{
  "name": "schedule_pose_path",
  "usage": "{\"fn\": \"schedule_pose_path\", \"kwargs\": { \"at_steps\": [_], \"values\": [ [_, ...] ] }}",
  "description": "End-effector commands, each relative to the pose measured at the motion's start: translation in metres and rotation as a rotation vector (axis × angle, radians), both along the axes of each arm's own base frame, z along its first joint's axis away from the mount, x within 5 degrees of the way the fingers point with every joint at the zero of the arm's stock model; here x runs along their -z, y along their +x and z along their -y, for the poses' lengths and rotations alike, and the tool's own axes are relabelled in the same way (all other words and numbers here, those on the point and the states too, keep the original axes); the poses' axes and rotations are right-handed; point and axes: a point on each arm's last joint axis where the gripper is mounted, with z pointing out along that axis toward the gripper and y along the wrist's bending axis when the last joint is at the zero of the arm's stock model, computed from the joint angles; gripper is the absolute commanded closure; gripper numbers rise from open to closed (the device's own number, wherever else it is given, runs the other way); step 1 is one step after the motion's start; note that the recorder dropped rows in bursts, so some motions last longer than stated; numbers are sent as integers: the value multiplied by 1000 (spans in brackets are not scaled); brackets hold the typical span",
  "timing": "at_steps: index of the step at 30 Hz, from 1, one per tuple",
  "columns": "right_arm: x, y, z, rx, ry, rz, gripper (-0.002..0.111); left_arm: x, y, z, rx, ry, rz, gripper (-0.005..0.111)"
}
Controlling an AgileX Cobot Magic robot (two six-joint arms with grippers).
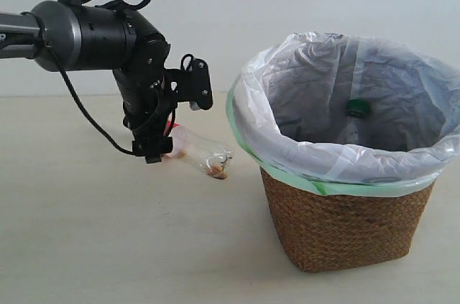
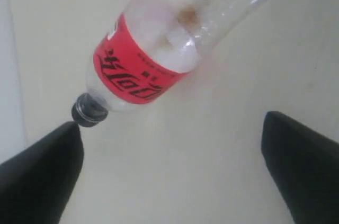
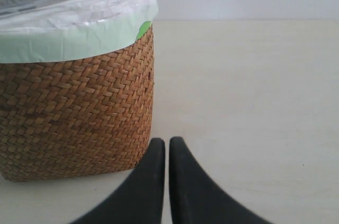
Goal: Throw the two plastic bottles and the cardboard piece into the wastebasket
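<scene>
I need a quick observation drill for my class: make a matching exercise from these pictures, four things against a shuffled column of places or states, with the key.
Things:
1 green-capped bottle
2 red-label bottle
3 left gripper
4 right gripper

Places or states:
A jaws shut
B inside the wastebasket
C jaws wide open
D outside the wastebasket

Pairs: 1-B, 2-D, 3-C, 4-A
</scene>
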Motion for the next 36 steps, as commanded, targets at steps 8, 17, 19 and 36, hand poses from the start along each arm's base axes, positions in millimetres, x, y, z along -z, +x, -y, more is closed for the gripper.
{"fn": "schedule_pose_path", "kwargs": {
  "at_steps": [8, 17, 19, 36],
  "values": [
    [-1, 0, 0, -1, 0, 14, 108, 3, 33, -77, -1120, -605, 78, 23],
    [-1, 0, 0, -1, 0, 14, 108, -3, 39, -57, -1392, -1140, -234, 23],
    [-1, 0, 0, -1, 0, 14, 108, -6, 39, -44, -1342, -1207, -267, 23],
    [-1, 0, 0, -1, 0, 14, 108, 40, 40, -32, -1429, -1151, -377, 23]
  ]
}}
